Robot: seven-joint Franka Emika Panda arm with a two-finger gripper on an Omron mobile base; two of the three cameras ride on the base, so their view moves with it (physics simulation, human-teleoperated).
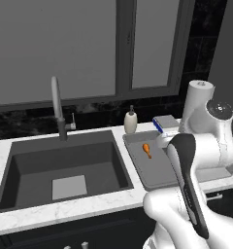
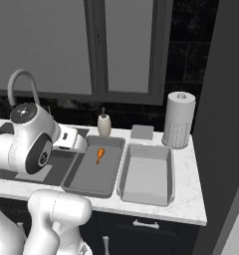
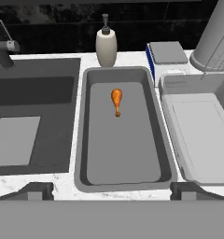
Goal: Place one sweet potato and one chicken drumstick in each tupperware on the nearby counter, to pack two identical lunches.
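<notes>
Two grey tupperware trays lie side by side on the white marble counter (image 2: 187, 201). The left tupperware (image 3: 82, 140) (image 2: 76, 175) (image 1: 155, 172) holds one orange chicken drumstick (image 3: 116, 100) (image 2: 99, 155) (image 1: 146, 149) near its far end. Nothing lies in the right tupperware (image 3: 202, 135) (image 2: 146, 175). My gripper (image 3: 113, 190) hovers over the near rim of the left tupperware, open, with nothing between its fingertips (image 3: 37, 189). The sweet potato is out of view.
A dark sink basin (image 1: 60, 165) with a faucet (image 1: 58, 109) lies left of the trays. Behind them stand a soap dispenser (image 3: 106, 46), a small grey blue-sided box (image 3: 166, 52) and a paper towel roll (image 2: 179, 119). A dark wall closes the right side.
</notes>
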